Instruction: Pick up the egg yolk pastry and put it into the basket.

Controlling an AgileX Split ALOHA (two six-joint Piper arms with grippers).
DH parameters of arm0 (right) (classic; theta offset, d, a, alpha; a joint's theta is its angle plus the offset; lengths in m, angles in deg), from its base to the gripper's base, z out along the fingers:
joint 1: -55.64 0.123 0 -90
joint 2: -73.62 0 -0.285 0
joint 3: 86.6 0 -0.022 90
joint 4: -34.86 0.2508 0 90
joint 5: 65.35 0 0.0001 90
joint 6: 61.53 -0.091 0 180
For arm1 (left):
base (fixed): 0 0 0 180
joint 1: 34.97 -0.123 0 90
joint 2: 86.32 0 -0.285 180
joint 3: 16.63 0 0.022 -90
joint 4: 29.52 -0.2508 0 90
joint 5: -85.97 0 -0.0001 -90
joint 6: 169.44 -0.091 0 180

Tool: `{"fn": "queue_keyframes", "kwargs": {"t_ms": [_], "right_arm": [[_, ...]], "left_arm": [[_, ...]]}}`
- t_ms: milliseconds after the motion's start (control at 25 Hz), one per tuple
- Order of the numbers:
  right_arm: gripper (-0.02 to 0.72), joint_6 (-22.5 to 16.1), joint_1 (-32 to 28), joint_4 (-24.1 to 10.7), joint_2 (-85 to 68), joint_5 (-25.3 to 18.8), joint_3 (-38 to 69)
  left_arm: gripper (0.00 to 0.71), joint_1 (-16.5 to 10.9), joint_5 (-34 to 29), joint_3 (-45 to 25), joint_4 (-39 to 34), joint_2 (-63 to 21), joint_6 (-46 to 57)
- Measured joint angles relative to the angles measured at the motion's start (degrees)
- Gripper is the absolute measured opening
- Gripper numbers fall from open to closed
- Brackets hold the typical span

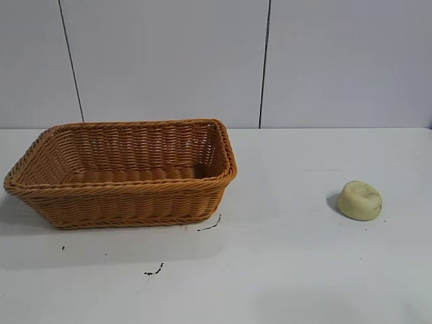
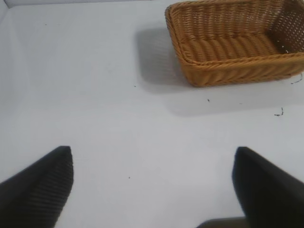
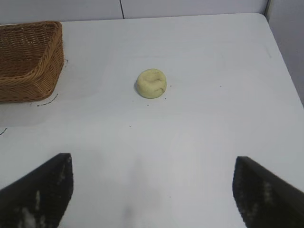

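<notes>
White tabletop [image 1: 290,270] runs back to a pale grey panelled wall, its surface bare apart from a few small dark scuff marks [image 1: 154,271] near the front of the large rectangular orange-brown wicker basket [image 1: 40,177], which stands on the left side of the exterior view with flared woven sides and a braided rim. Nothing lies inside the basket; its woven floor shows bare in both the exterior and the left wrist views. Well apart from it, on the right side of the table, sits the small pale cream-yellow, round, squat egg yolk pastry [image 1: 360,200], resting flat with its dented top upward and touching nothing else. Neither arm appears in the exterior view. The left gripper [image 2: 152,190] hangs over bare table with its dark jaws spread wide apart, the basket farther off from it. The right gripper [image 3: 152,190] likewise has its jaws wide apart and holds nothing, and the pastry lies ahead of it on open table, roughly centred between the two jaws. The task appears to be at its very start, with the pick not yet begun. The right arm looks the better placed for it: the next move would call for reaching forward and down until the jaws straddle the pastry, then closing gently, since such a soft puck could crumble or squash.
</notes>
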Motion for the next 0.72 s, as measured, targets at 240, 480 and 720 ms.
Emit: {"fn": "queue_keyframes", "kwargs": {"t_ms": [240, 480, 720], "right_arm": [[0.655, 0.0, 0.0, 0.0, 0.0, 0.1, 0.0], [0.655, 0.0, 0.0, 0.0, 0.0, 0.1, 0.0], [0.675, 0.0, 0.0, -0.5, 2.4, 0.1, -1.3]], "left_arm": [[0.693, 0.0, 0.0, 0.0, 0.0, 0.0, 0.0], [0.693, 0.0, 0.0, 0.0, 0.0, 0.0, 0.0], [0.693, 0.0, 0.0, 0.0, 0.0, 0.0, 0.0]]}}
